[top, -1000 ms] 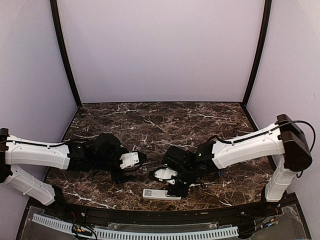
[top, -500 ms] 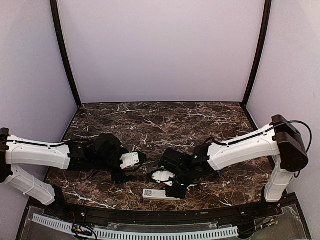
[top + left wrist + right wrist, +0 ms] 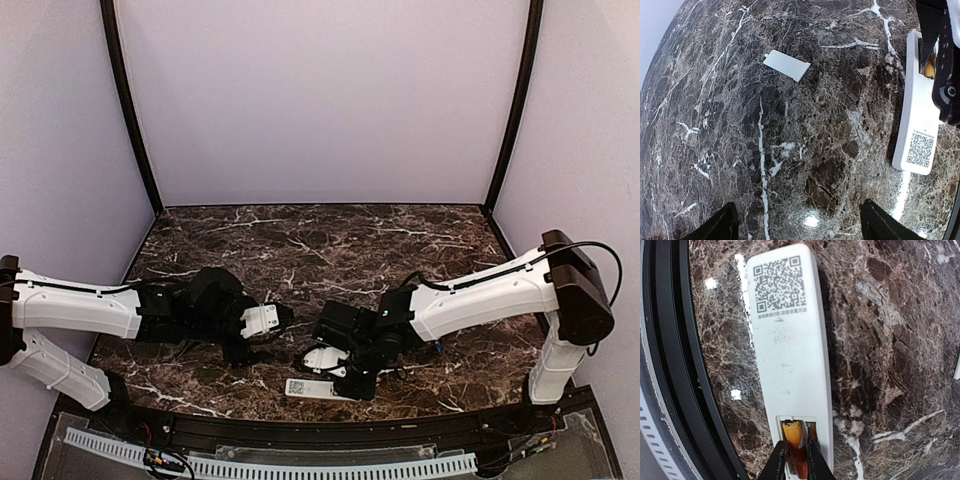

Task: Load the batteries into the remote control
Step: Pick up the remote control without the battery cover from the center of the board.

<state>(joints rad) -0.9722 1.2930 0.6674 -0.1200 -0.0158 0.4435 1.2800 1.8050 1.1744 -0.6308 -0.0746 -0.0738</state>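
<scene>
My two arms wear white shells over black joints and wrists, with a black cable looping over the right arm's (image 3: 500,290) shoulder block. The left arm (image 3: 80,310) carries a thin dark cable along its forearm; both end in black fingers.

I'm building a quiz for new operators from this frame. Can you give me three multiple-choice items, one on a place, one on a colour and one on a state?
1. Where does the remote control lie?
A. near the table's front edge
B. against the back wall
C. on the left arm

2. What colour is the battery between the right gripper fingertips?
A. green
B. orange
C. black

3. How does the left gripper stand?
A. shut on the cover piece
B. shut on the remote
C. open, holding nothing

Answers:
1 A, the top view shows the remote by the black front rail.
2 B, the right wrist view shows an orange cylinder at the open compartment.
3 C, its fingers stand wide apart over bare marble.
</scene>
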